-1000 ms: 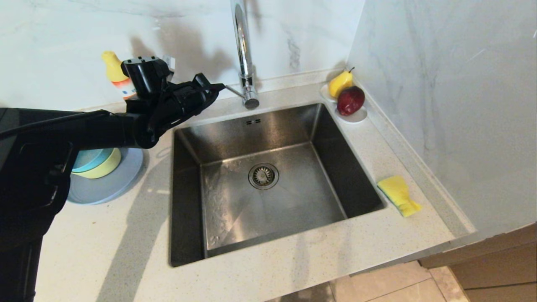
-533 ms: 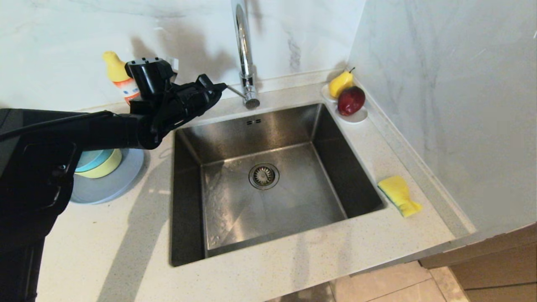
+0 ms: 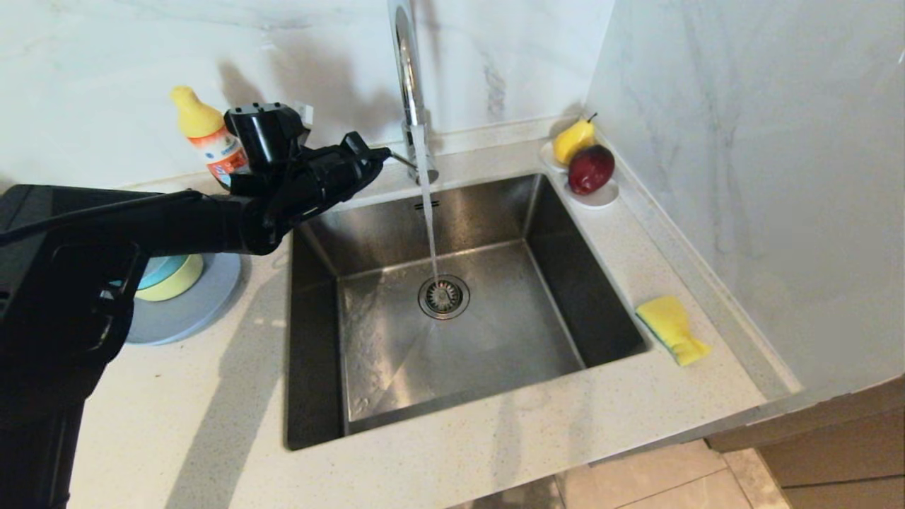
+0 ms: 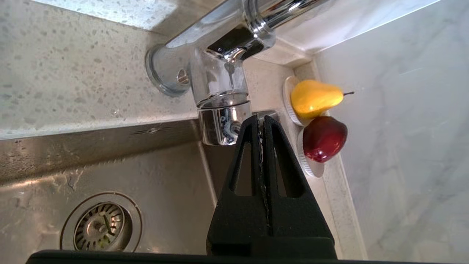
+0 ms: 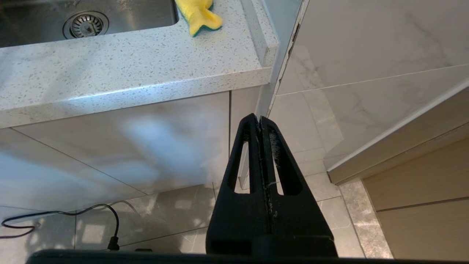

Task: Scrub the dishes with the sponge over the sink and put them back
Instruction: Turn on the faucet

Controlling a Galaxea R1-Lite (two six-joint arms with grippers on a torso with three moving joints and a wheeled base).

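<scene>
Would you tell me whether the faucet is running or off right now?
Running: a stream of water falls from the faucet onto the sink drain.

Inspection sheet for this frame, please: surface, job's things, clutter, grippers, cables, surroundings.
Surface: speckled countertop, sink set in; water runs from faucet.
Job's things: teal bowl in yellow bowl on grey-blue plate, left of sink; sponge to its right.
Clutter: detergent bottle; fruit dish.
Grippers: left gripper shut at the faucet's lever; right gripper shut, in front of the counter.
Cables: black cable on floor.
Surroundings: marble walls.
</scene>
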